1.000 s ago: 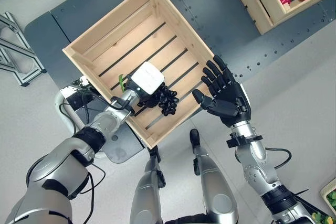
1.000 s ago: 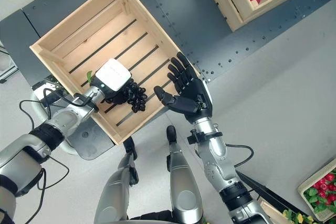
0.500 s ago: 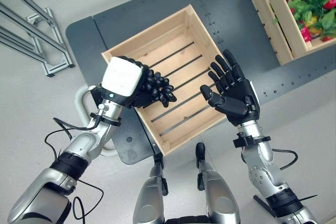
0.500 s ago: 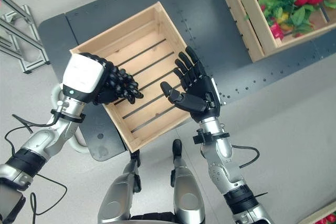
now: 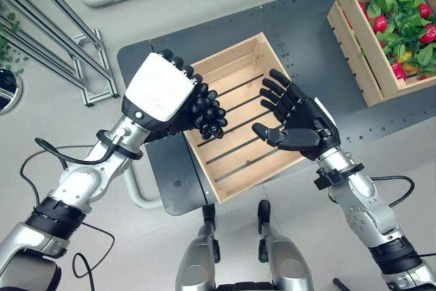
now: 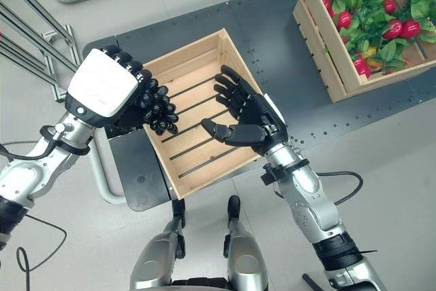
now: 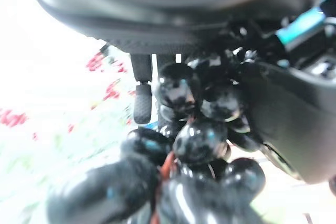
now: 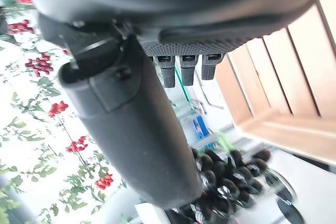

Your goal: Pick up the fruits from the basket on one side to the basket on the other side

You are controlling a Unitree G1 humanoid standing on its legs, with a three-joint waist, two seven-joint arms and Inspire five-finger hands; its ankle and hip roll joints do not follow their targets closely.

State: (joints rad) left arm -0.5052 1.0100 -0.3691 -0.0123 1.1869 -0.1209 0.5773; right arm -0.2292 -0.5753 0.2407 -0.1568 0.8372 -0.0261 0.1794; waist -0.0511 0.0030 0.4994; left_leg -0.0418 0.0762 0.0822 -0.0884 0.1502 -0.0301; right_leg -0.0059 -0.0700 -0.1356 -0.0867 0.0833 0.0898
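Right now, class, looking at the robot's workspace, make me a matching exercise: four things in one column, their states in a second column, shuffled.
1. left hand
2. right hand
3. slatted wooden crate
4. far crate

a. holds leafy greens and red fruit
b. fingers straight, palm sideways
c. nothing lies inside it
d. curled round black grapes

Pairs: 1-d, 2-b, 3-c, 4-a
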